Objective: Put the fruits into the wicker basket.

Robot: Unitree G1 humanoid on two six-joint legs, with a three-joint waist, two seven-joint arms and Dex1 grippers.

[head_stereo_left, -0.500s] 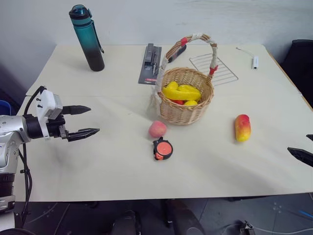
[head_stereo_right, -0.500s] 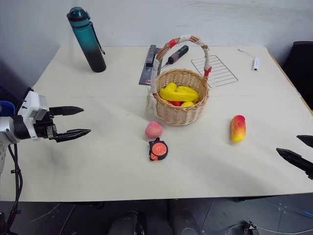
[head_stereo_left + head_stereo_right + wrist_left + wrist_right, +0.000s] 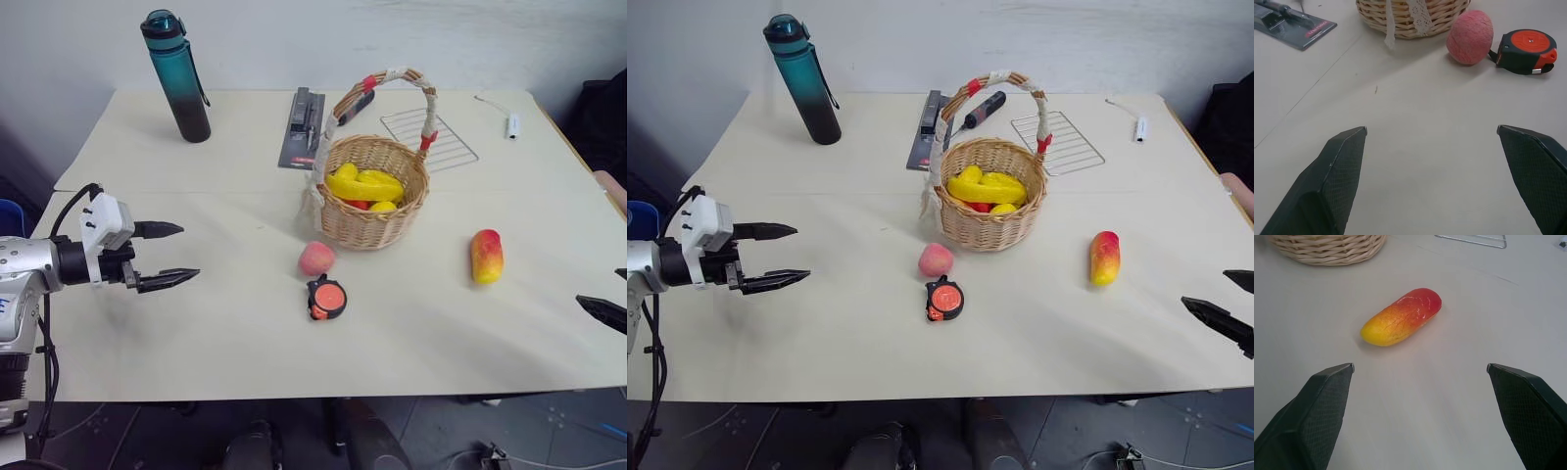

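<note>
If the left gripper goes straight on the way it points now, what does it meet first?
Probably the peach: it lies ahead of the open left gripper, beside the tape measure, with bare table between. Depth is uncertain; it might slightly miss.

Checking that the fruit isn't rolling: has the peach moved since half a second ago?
No. The peach sits in the same spot between the wicker basket and the tape measure.
</note>
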